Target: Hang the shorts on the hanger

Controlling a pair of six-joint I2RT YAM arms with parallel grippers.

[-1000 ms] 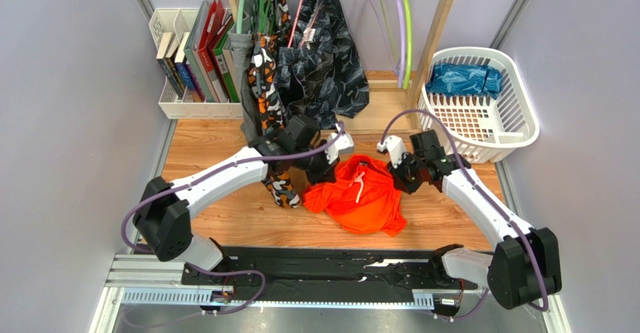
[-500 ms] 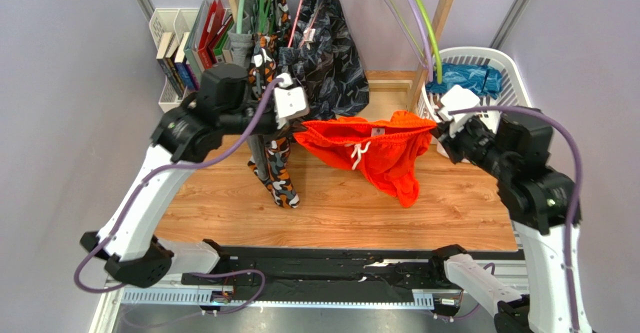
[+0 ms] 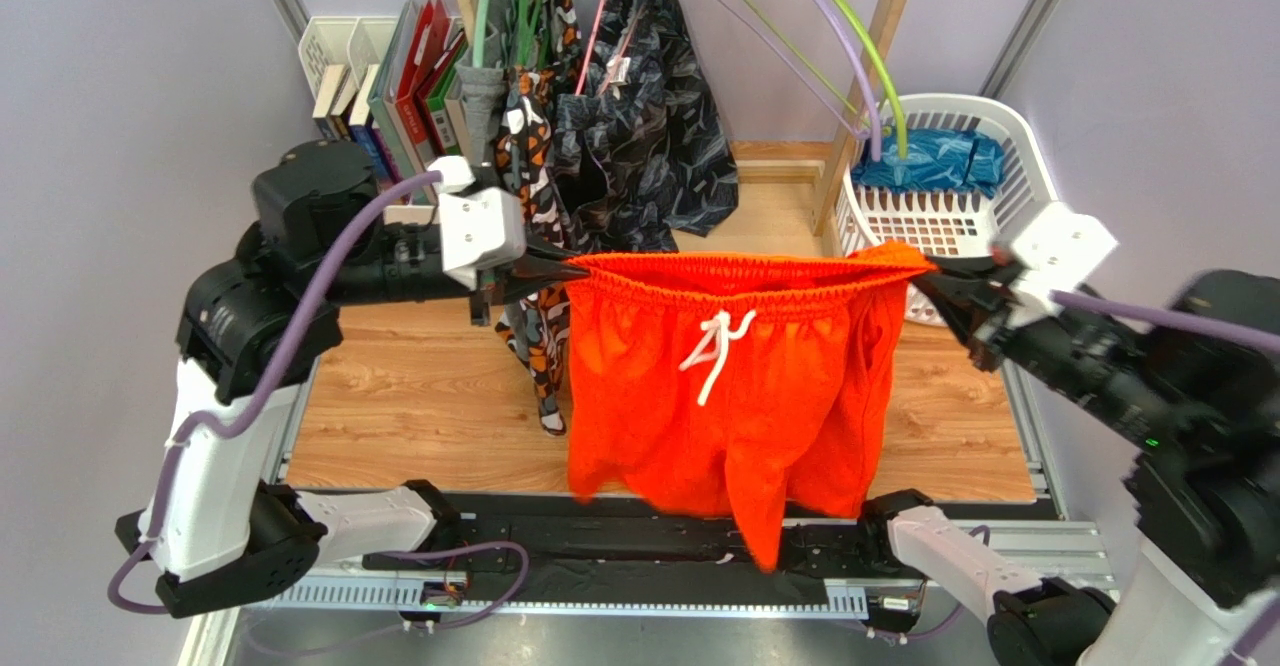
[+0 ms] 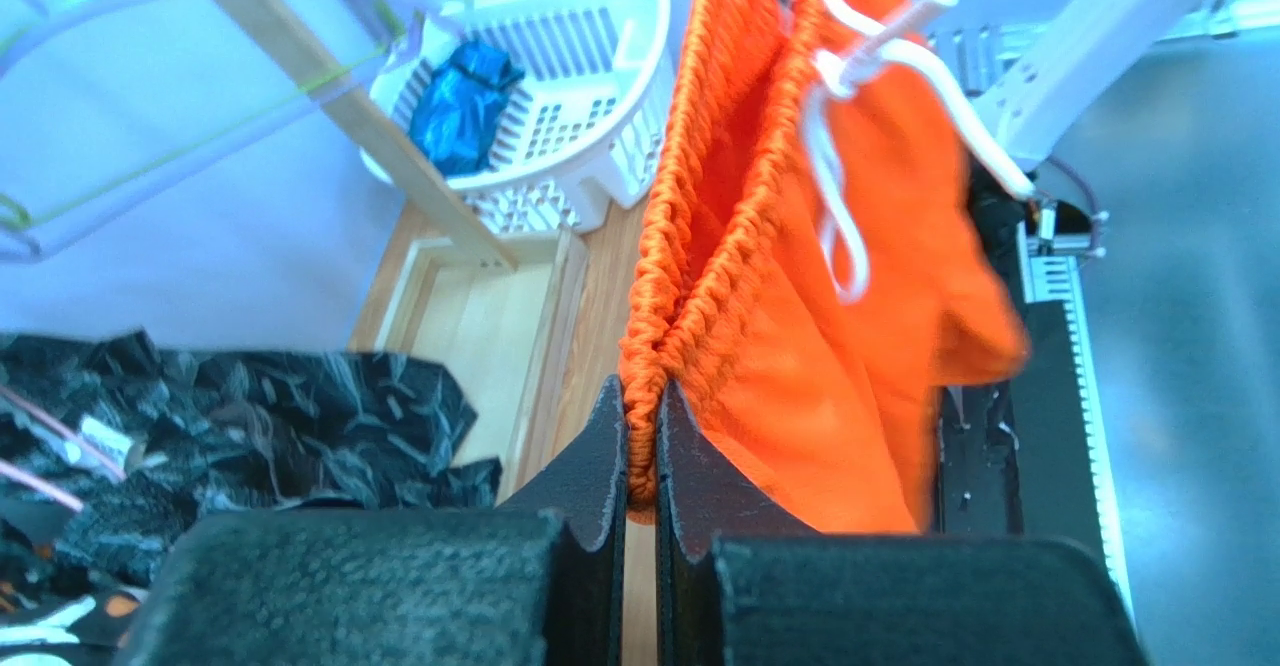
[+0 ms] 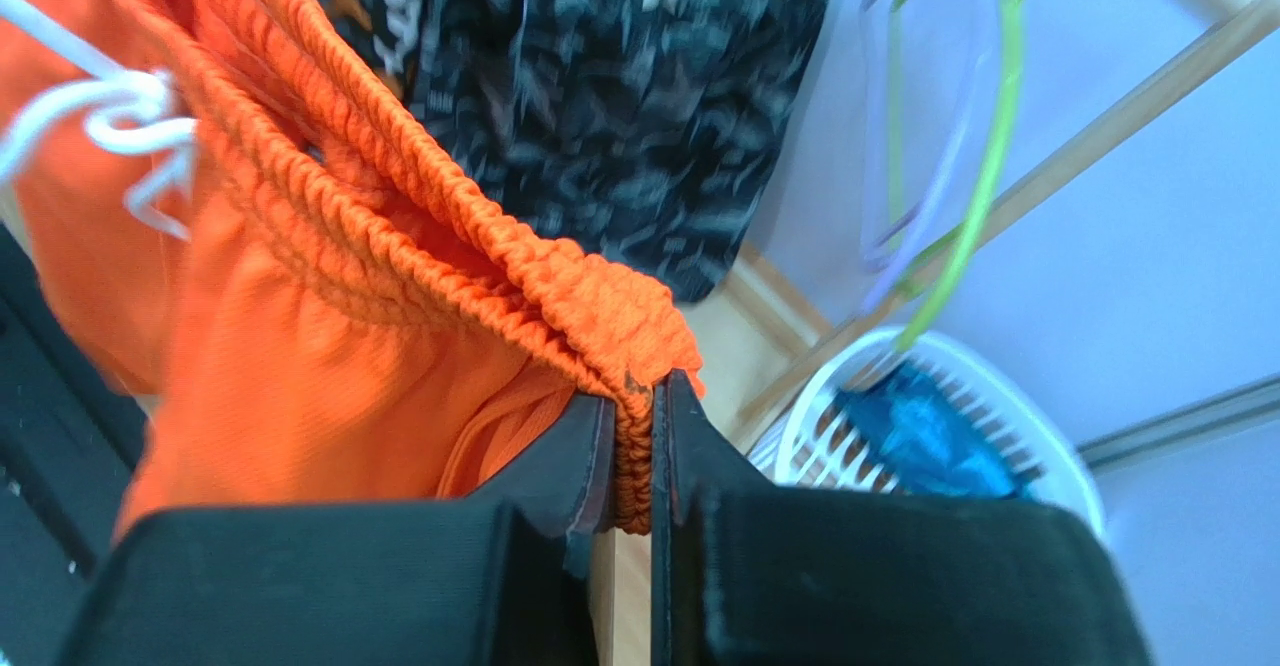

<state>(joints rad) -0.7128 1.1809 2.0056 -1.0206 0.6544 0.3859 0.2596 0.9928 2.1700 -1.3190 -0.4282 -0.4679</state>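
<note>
A white basket (image 3: 962, 102) holds blue cloth (image 3: 939, 156); books (image 3: 403, 93) stand in a white rack (image 3: 322, 48).

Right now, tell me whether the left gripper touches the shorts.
Touching. The left wrist view shows the left gripper clamped on the shorts at the waistband.

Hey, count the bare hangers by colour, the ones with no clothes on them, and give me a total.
Lime-green hanger: 1
Lavender hanger: 1
Total: 2
</note>
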